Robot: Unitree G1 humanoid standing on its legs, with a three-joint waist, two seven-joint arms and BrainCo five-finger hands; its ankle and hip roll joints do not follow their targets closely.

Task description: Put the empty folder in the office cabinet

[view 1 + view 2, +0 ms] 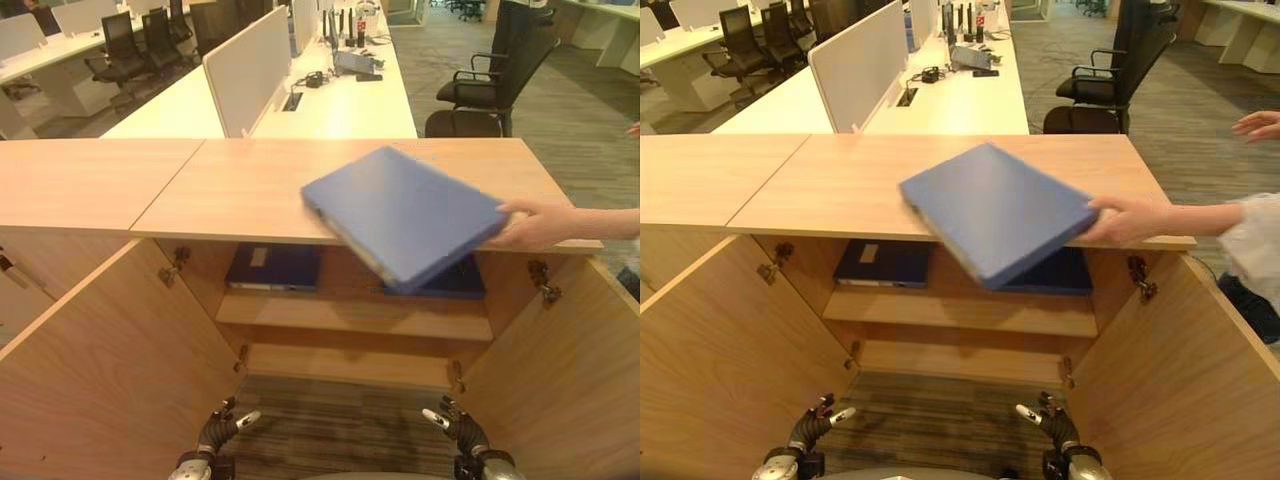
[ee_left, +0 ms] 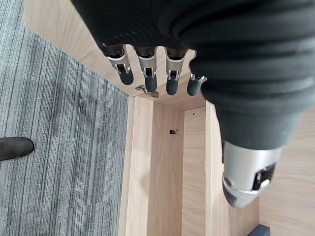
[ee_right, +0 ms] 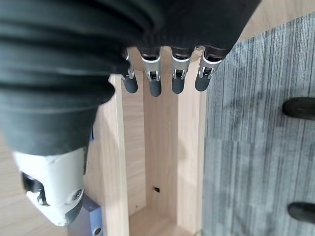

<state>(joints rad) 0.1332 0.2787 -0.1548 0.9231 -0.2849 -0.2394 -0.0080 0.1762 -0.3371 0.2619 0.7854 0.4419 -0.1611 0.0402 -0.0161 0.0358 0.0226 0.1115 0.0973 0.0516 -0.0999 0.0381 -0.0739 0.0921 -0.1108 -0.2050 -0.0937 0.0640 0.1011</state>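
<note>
a: where are the hands?
b: left hand (image 1: pixel 222 428) and right hand (image 1: pixel 455 425) hang low and near, in front of the open cabinet (image 1: pixel 350 318), fingers straight and relaxed, holding nothing.
a: and the folder (image 1: pixel 403 215)?
b: blue, tilted, in the air above the cabinet's top surface (image 1: pixel 240 185) and jutting over its near edge. a person's hand (image 1: pixel 535 225) holds its right side. darker folders (image 1: pixel 274 268) lie on the shelf inside.

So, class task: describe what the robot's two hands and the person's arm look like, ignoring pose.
The left hand and right hand match: silver fingers with dark rounded tips in a row, a chunky silver thumb set apart, and a dark ribbed cover around the base of the thumb. The person's hand comes from a light, loose sleeve ending short of the wrist.
</note>
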